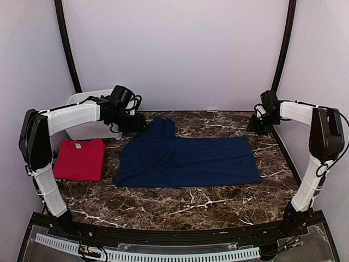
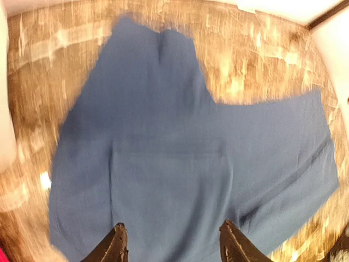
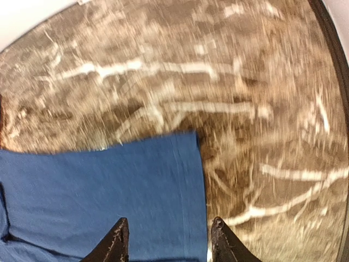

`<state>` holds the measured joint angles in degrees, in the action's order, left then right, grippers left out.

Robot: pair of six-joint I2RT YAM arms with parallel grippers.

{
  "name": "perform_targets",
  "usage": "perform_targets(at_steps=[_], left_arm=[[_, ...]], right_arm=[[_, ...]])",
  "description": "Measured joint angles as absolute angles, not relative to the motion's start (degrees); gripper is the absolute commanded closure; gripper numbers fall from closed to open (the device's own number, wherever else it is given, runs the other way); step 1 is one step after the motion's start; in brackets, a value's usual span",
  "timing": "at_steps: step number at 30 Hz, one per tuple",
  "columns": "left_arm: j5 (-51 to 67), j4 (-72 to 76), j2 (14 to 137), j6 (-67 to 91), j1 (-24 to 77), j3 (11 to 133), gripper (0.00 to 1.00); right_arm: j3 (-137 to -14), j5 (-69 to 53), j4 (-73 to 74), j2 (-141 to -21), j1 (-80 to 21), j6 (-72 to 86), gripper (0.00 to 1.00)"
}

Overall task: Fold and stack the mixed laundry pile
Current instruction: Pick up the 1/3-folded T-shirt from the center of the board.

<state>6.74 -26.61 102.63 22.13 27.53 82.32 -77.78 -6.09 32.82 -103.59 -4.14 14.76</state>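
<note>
A navy blue T-shirt (image 1: 185,159) lies spread flat in the middle of the marble table (image 1: 180,204), one sleeve pointing to the back. It fills the left wrist view (image 2: 180,158), and its hem corner shows in the right wrist view (image 3: 109,191). A folded red T-shirt (image 1: 80,159) lies at the left edge. My left gripper (image 1: 143,125) hovers over the shirt's back left, open, with nothing between its fingers (image 2: 115,245). My right gripper (image 1: 254,126) hangs at the back right above the hem corner, open and empty, its fingertips (image 3: 222,240) apart.
A white plastic bin (image 1: 87,114) stands at the back left behind the left arm. Black frame posts (image 1: 283,49) rise at both back corners. Bare marble runs along the near side of the table.
</note>
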Motion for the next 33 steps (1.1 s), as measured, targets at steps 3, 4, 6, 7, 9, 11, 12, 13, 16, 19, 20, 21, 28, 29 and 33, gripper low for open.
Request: perform_targets(at_steps=[3,4,6,7,9,11,12,13,16,19,20,21,28,29,33], left_arm=[[5.3,-25.8,110.3,20.3,26.1,93.5,0.44],[4.8,-25.9,113.3,19.7,25.5,96.9,0.45],[3.5,-26.6,119.2,18.6,24.7,103.0,0.46],[3.0,-26.9,121.6,18.2,24.3,105.3,0.46],[1.2,-27.8,127.7,17.0,23.7,111.0,0.47],[-0.1,-28.9,132.4,15.6,23.3,115.3,0.49],[-1.1,-29.6,134.9,14.8,23.1,117.7,0.49],[-1.8,-30.3,137.1,14.1,23.0,120.1,0.49],[-4.0,-32.2,142.7,12.2,22.9,126.2,0.50],[-5.6,-33.7,145.8,10.9,23.0,129.5,0.50],[-5.9,-33.9,146.2,10.6,23.0,129.8,0.50],[-6.4,-34.3,146.5,10.4,23.0,130.1,0.50],[-7.9,-35.3,146.7,9.6,23.0,130.8,0.48],[-8.0,-35.4,146.7,9.6,23.0,130.9,0.48],[-8.2,-36.0,147.1,9.4,23.0,131.9,0.48]], right_arm=[[-83.0,-6.9,31.2,-107.0,-3.7,13.5,0.53],[-84.4,-7.1,30.8,-108.4,-3.6,13.1,0.53],[-86.6,-7.9,30.5,-111.1,-3.3,12.2,0.53],[-87.7,-8.2,30.4,-112.6,-3.2,11.7,0.54],[-89.6,-9.0,30.5,-115.3,-3.0,10.6,0.54],[-91.3,-9.4,30.5,-117.8,-2.9,9.3,0.55],[-91.8,-9.5,30.6,-118.8,-2.9,8.6,0.55],[-92.2,-9.6,30.7,-119.6,-2.9,7.9,0.55],[-93.2,-9.6,31.5,-121.2,-2.9,6.4,0.55],[-94.3,-9.8,32.2,-122.6,-2.7,5.4,0.55],[-94.6,-10.0,32.6,-122.9,-2.7,5.1,0.55],[-95.0,-10.2,32.9,-123.3,-2.6,5.0,0.55],[-95.3,-10.3,33.9,-125.0,-2.5,3.8,0.56],[-95.4,-10.3,34.1,-125.4,-2.5,3.7,0.56],[-95.6,-10.5,34.2,-126.4,-2.5,3.2,0.60]])
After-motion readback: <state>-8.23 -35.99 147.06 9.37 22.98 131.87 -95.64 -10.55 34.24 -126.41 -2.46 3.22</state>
